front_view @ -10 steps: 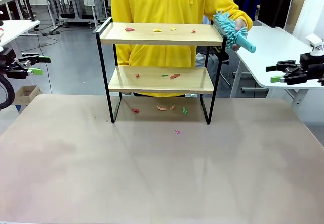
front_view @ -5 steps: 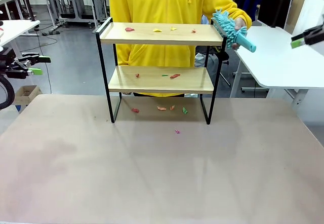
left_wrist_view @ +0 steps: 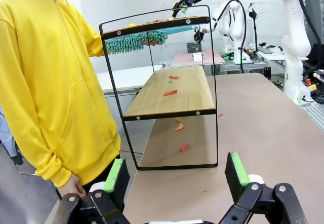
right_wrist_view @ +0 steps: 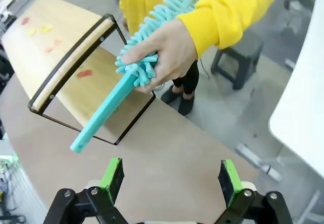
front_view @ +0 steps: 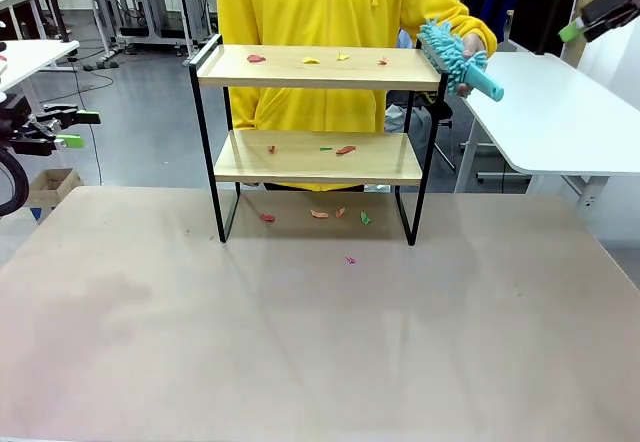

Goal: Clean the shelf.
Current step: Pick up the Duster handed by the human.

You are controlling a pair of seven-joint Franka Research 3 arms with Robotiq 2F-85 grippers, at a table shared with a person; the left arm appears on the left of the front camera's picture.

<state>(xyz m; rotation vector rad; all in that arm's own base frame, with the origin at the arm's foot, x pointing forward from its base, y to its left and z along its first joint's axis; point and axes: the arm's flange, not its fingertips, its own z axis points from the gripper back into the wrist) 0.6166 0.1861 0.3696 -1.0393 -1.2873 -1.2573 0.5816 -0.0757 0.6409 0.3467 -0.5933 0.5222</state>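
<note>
The shelf stands at the table's far edge, scraps on its 2 boards. A hand holds the duster at its right end. My right gripper, jaws spread, has just climbed toward it, so a handover looks likely. My left gripper idles, spread.

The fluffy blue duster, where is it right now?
In the front view, the duster is in the person's hand, at the top right end of the shelf.

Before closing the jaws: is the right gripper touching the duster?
Apart. The right wrist view shows a clear gap between the right gripper and the duster.
</note>
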